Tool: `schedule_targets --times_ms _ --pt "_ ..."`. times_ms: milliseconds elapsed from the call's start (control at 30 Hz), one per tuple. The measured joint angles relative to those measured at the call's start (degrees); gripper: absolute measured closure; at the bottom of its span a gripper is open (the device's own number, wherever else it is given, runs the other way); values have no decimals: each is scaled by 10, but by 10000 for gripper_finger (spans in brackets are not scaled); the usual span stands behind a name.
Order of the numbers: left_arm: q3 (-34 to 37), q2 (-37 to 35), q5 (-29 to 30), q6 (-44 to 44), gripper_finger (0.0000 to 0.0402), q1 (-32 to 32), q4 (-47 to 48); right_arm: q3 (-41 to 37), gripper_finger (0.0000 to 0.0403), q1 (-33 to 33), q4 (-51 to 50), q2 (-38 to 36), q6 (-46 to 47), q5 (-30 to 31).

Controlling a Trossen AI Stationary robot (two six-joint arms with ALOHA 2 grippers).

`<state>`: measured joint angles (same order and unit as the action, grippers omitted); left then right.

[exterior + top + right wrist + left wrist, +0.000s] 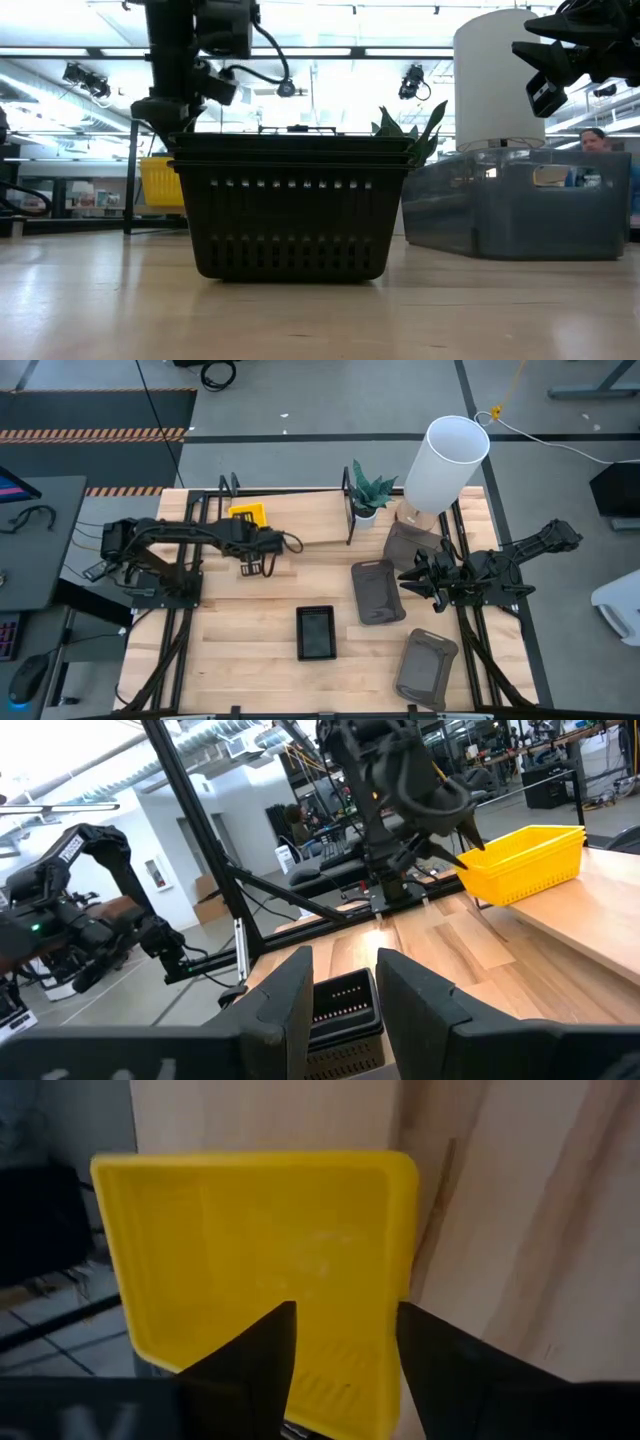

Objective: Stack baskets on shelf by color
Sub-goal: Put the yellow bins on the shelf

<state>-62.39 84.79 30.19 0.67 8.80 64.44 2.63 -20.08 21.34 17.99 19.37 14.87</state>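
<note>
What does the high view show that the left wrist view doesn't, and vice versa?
High view only: the black basket, three grey baskets, the plant, the lamp shade and the right tool over the grey ones. Left wrist only: the yellow basket's bare floor, seen between the open fingers. Both: the yellow basket on the shelf, left tool beside it.

Bright, even overhead light; ceiling strips glare in low view. Yellow basket [255, 1250] soft, possibly motion-blurred. Faint shadows on counter [250, 630].
</note>
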Motion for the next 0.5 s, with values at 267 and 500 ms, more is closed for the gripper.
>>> schedule_targets --times_ms 267,500 --pt "0 0 -10 15 237 50 -4 0 284 0 0 0 0 0" --pt "0 0 -20 20 237 27 -3 0 284 0 0 0 0 0"
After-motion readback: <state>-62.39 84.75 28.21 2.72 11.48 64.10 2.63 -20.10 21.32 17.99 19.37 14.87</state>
